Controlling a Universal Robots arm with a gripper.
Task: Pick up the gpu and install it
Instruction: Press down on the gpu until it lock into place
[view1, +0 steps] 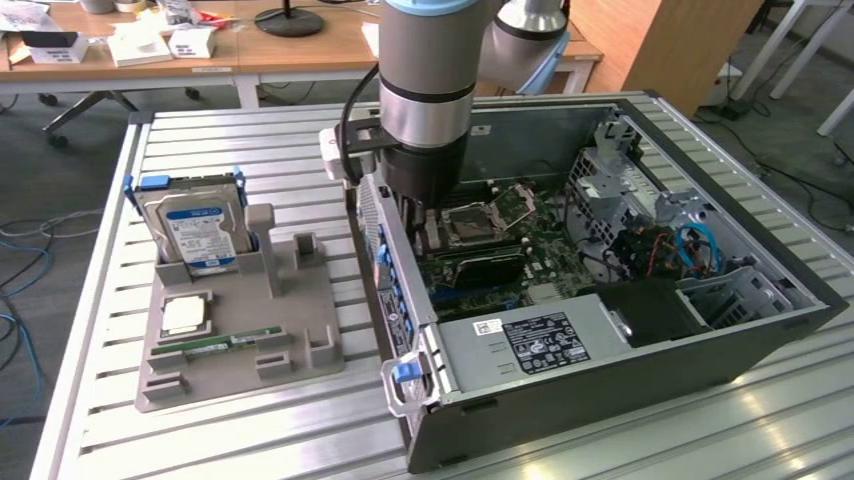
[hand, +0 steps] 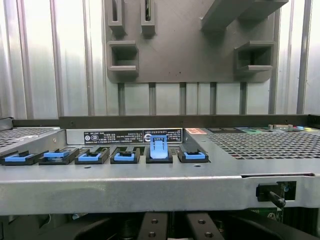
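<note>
Now | gripper (view1: 427, 232) low inside open computer case (view1: 747, 345), by its back wall | fingers pressed together, cannot tell if pinching anything | gpu (view1: 478, 266) down on green board, just beside gripper | hard drive (view1: 195, 232) upright in gray tray (view1: 254, 345) outside

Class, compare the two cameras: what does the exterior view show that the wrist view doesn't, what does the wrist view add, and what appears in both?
Exterior view: the robot arm, the hard drive standing in its holder slot, and the motherboard inside the case. Wrist view: the rear panel's label strip and mesh grille. Shared: the grey holder, the computer case and the slatted table.
</note>
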